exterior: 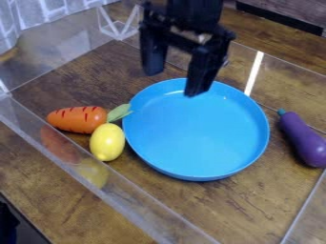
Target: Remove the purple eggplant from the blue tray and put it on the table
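With the glossy dark-purple toy eggplant [303, 139] lying on the brown wooden table [274, 205] beside the empty round blue plastic tray [166, 157], the grasp is still to come; the black gripper [178, 69], jaws apart and empty, has yet to reach it.

Black robot arm [186, 19], boxy wrist, two long flat black jaws, slightly blurred

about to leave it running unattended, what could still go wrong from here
The purple eggplant still lies on the table, right of the blue tray. Its rounded shape might let it roll toward the clear wall. The open gripper hangs over the tray's far rim and could clip it if lowered.
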Controlling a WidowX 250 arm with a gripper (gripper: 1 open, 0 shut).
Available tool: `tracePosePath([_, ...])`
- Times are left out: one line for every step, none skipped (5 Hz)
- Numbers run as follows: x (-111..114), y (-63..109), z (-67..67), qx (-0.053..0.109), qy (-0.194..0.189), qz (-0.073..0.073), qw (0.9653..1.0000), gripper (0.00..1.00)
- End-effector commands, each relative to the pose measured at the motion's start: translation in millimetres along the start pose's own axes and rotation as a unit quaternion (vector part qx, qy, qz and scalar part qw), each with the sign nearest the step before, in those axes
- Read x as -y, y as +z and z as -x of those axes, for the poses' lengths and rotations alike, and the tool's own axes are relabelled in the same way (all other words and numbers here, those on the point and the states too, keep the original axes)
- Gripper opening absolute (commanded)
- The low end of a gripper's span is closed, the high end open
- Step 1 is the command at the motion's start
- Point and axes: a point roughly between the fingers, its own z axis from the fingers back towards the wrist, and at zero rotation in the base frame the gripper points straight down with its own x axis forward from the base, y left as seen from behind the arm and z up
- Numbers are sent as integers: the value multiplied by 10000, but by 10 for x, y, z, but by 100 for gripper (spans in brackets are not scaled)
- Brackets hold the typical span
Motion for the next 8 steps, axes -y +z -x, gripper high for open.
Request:
tracePosePath([187,48,-258,304,-912,-35,9954,100])
tracePosePath([458,-106,-516,414,-1698,-108,9845,100])
tracePosePath([727,-248,-693,541,-2342,-221,9704,100])
tracePosePath([953,-228,-680,623,-2649,-285,9618,100])
tracePosePath([1005,-116,-678,699,-2974,-313,9517,100])
tracePosePath([1068,-160,-769,725,-2549,-314,9637,100])
tracePosePath([1139,-221,-868,747,-2154,-282,9733,100])
tracePosePath([1092,-275,-906,728,-2337,-290,9691,100])
